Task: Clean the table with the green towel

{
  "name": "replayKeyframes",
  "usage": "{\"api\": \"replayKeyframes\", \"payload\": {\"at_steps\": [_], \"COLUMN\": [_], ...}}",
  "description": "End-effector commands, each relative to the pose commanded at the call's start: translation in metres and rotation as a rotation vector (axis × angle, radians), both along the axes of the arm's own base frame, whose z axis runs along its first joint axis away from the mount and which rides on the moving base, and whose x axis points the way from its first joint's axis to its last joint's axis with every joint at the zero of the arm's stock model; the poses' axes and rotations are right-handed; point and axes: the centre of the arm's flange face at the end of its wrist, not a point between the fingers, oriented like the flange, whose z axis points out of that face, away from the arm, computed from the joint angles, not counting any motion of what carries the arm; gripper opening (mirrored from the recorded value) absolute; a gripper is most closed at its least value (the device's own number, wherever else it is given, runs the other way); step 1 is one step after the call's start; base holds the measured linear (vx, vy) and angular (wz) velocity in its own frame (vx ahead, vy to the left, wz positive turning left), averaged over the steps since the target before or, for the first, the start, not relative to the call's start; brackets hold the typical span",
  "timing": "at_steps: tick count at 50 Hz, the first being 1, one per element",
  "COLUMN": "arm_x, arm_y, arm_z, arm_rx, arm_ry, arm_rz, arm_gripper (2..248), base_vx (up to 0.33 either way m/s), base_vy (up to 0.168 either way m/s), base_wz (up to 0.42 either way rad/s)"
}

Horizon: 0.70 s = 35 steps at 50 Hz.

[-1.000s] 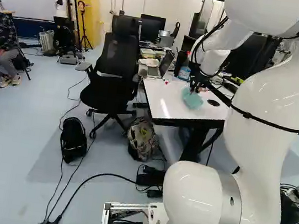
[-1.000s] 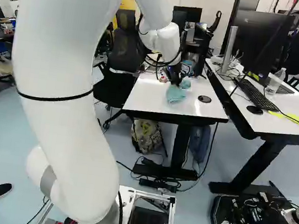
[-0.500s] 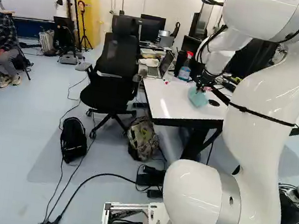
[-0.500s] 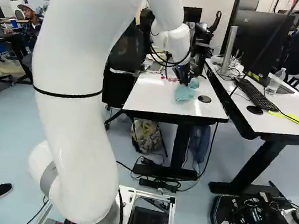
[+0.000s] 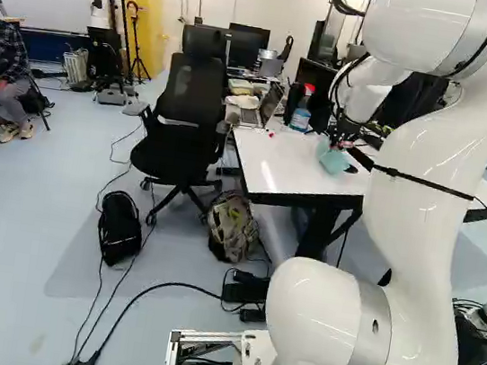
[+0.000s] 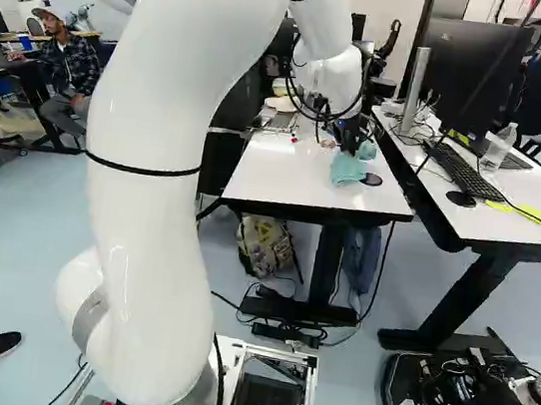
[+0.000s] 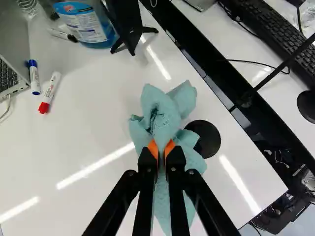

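Note:
My gripper (image 6: 347,143) is low over the white table (image 6: 274,178), toward its right side in the right base view. The green towel (image 6: 348,169) hangs bunched from it and spreads onto the tabletop. In the wrist view the gripper (image 7: 161,150) is shut on the towel (image 7: 165,120), its orange pads pinching a fold from both sides. The towel's lower part partly covers a round black disc (image 7: 206,138) in the tabletop. Whether the fingertips touch the table cannot be told.
Ahead of the gripper stand a blue-labelled bottle (image 7: 83,22) and a black stand (image 7: 129,24). Two markers (image 7: 50,91) lie near a laptop (image 7: 12,78). A second desk with a keyboard (image 7: 275,34) adjoins. An office chair (image 5: 190,111) stands beside the table.
The arm has swung rightward in both base views, carrying the gripped towel across the tabletop to the round black disc. The base has not moved.

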Motion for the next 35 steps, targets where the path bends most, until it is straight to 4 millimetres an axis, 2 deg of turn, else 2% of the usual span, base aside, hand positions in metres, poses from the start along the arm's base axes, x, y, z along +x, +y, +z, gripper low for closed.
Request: {"api": "replayKeyframes", "payload": {"at_steps": [22,29,30,34,35], "arm_x": [0.01,0.01,0.01,0.01,0.01], "arm_y": [-0.039,-0.042,-0.042,-0.042,-0.042], "arm_z": [-0.002,-0.002,-0.002,-0.002,-0.002], "arm_rx": [-0.008,-0.008,-0.008,-0.008,-0.008], "arm_ry": [-0.016,-0.017,-0.017,-0.017,-0.017], "arm_rz": [-0.048,-0.052,-0.052,-0.052,-0.052], "arm_gripper": [36,36,43,43,74], "base_vx": [0.0,0.0,0.0,0.0,0.0], "base_vy": [0.0,0.0,0.0,0.0,0.0], "base_wz": [0.0,0.0,0.0,0.0,0.0]}}
